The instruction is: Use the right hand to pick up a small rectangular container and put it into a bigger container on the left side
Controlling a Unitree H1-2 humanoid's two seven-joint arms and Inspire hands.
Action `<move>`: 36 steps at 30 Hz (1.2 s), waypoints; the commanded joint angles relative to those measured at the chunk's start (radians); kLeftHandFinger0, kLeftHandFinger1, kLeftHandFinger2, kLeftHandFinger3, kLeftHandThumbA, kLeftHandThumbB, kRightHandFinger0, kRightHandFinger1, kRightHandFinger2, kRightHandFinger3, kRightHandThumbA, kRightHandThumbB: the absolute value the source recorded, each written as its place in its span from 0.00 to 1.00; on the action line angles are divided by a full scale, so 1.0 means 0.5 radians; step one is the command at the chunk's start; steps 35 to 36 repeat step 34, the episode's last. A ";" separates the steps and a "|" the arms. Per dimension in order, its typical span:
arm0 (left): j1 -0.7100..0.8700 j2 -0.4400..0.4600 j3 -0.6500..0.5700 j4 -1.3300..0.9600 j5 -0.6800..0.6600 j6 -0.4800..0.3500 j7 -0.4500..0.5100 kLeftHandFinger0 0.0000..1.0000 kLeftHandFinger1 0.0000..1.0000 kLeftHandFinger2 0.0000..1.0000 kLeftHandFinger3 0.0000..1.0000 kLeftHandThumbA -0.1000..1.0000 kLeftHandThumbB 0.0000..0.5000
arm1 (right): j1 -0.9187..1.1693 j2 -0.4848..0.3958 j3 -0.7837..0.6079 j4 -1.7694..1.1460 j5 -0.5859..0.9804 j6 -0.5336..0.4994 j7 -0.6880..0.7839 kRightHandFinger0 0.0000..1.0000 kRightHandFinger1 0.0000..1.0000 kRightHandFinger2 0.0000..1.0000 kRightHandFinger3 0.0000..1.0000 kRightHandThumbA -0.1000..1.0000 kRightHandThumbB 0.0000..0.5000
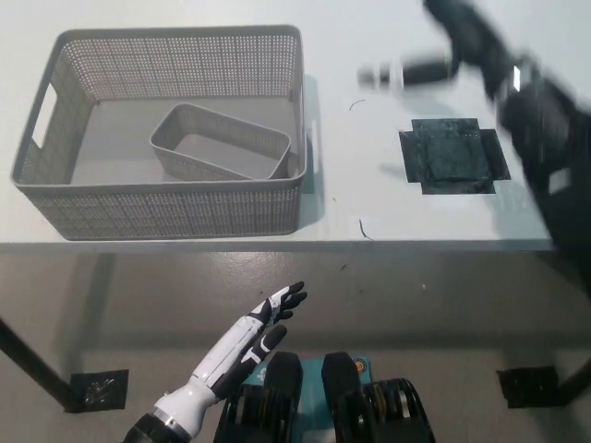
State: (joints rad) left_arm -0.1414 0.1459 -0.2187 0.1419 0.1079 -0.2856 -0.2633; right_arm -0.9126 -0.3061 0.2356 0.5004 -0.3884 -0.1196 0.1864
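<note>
A small grey rectangular container [222,143] lies inside the big grey perforated basket [166,208] on the table's left, toward the basket's right side. My black right hand [434,60] is in the upper right, blurred, above the table and right of the basket, with fingers spread and nothing in it. My white left hand [268,318] rests below the table's front edge at the lower left, fingers stretched out and apart.
A dark square patch [452,157] is stuck on the white table [369,212] to the right of the basket. The table's front edge runs across the middle of the picture. Below it are the grey floor and dark table feet [97,389].
</note>
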 commanded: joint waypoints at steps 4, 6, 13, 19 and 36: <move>0.080 -0.082 0.106 0.015 -0.148 -0.046 0.091 1.00 1.00 1.00 1.00 1.00 0.71 | 1.465 0.054 -0.037 -2.448 0.936 -0.023 -0.193 1.00 1.00 1.00 1.00 1.00 0.78; 0.080 -0.084 0.106 0.027 -0.127 -0.068 0.103 1.00 1.00 1.00 1.00 1.00 0.67 | 1.546 0.077 -0.025 -2.454 0.877 -0.087 -0.197 1.00 1.00 1.00 1.00 1.00 0.79; 0.101 -0.065 0.116 0.031 -0.135 -0.097 0.090 1.00 1.00 1.00 1.00 1.00 0.67 | 1.926 0.192 0.103 -2.399 0.696 -0.382 -0.209 1.00 1.00 1.00 1.00 1.00 0.71; 0.086 -0.069 0.132 0.029 -0.137 -0.086 0.091 1.00 1.00 1.00 1.00 1.00 0.65 | 2.028 0.346 -0.026 -2.040 0.928 -0.326 -0.204 1.00 1.00 1.00 1.00 1.00 0.49; 0.053 -0.070 0.205 0.061 -0.144 -0.087 0.060 1.00 1.00 1.00 1.00 1.00 0.67 | 1.743 0.664 -0.376 -0.914 1.114 -0.182 -0.032 1.00 1.00 1.00 1.00 1.00 0.23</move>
